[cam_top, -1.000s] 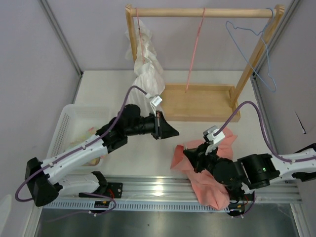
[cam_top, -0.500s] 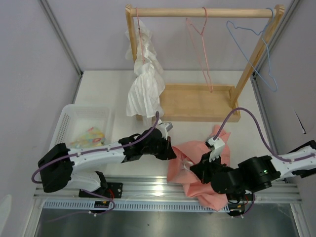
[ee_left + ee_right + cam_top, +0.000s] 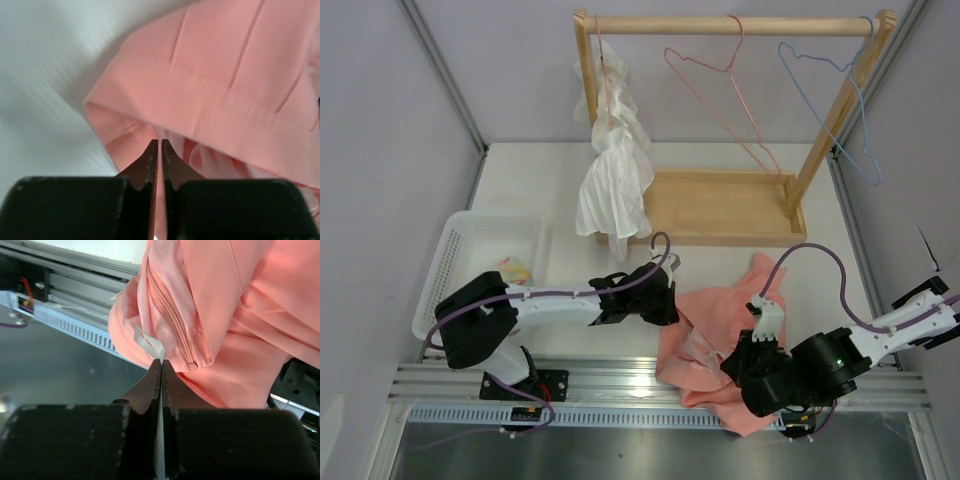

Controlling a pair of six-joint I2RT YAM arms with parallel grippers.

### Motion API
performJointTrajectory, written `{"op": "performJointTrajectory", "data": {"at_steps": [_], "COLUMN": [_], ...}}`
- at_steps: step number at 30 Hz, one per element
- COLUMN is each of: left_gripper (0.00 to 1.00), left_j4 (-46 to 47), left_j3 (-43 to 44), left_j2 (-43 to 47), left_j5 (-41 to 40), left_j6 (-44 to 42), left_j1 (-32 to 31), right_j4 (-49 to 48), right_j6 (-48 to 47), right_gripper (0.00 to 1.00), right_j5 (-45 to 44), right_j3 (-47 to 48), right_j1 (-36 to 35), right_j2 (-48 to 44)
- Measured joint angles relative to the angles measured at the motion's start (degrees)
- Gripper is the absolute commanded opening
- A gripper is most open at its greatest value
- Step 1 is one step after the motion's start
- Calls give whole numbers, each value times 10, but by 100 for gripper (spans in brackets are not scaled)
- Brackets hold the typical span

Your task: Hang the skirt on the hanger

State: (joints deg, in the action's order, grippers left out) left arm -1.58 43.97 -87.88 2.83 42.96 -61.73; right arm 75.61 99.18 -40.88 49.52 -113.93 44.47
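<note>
The salmon-pink pleated skirt (image 3: 715, 312) lies crumpled at the table's front edge, between the two arms. My left gripper (image 3: 668, 305) is at its left hem, jaws shut with nothing between them; the left wrist view shows the hem fold (image 3: 225, 75) just past the tips (image 3: 159, 142). My right gripper (image 3: 740, 362) is on the skirt's lower right part. In the right wrist view it (image 3: 161, 361) is shut on a white ribbon loop (image 3: 150, 342) beside the skirt's zip (image 3: 172, 322). The pink wire hanger (image 3: 720, 92) hangs on the wooden rail.
A wooden rack (image 3: 720, 205) stands at the back, with a white ruffled garment (image 3: 613, 175) on its left and a light-blue hanger (image 3: 832, 95) on its right. A white basket (image 3: 460, 262) holding a patterned cloth sits at the left. A metal rail (image 3: 620, 380) runs along the front.
My left arm came down from near the rack to the skirt's left hem. My right gripper moved nearer and lower with the skirt. The pink hanger turned from edge-on to broadside.
</note>
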Motion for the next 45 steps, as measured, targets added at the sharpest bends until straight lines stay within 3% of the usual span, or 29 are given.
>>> {"op": "performJointTrajectory", "data": {"at_steps": [6, 16, 25, 36, 39, 42, 43, 45], "left_gripper": [35, 40, 44, 38, 30, 14, 3, 0], "left_j4": [20, 44, 99, 161, 174, 189, 192, 196], "left_j3": [35, 54, 53, 39, 32, 26, 25, 22], "left_j2": [-16, -63, -71, -114, -118, -121, -121, -121], "left_j5": [-20, -42, -52, -39, -34, -22, -20, -16], "left_j6": [-19, -26, -29, -24, -22, -19, -19, -17], "left_j1": [0, 0, 0, 0, 0, 0, 0, 0], "right_j4": [7, 9, 10, 14, 14, 14, 13, 13], "right_j6": [13, -5, -64, -98, -99, -99, -99, -99], "right_gripper": [0, 0, 0, 0, 0, 0, 0, 0], "right_j5": [-8, -22, 4, 44, 49, 52, 53, 53], "right_j3": [13, 50, 82, 85, 85, 85, 85, 85], "right_j1": [0, 20, 134, 190, 192, 195, 196, 197], "right_j2": [-31, -91, -138, -130, -123, -121, -120, -120]}}
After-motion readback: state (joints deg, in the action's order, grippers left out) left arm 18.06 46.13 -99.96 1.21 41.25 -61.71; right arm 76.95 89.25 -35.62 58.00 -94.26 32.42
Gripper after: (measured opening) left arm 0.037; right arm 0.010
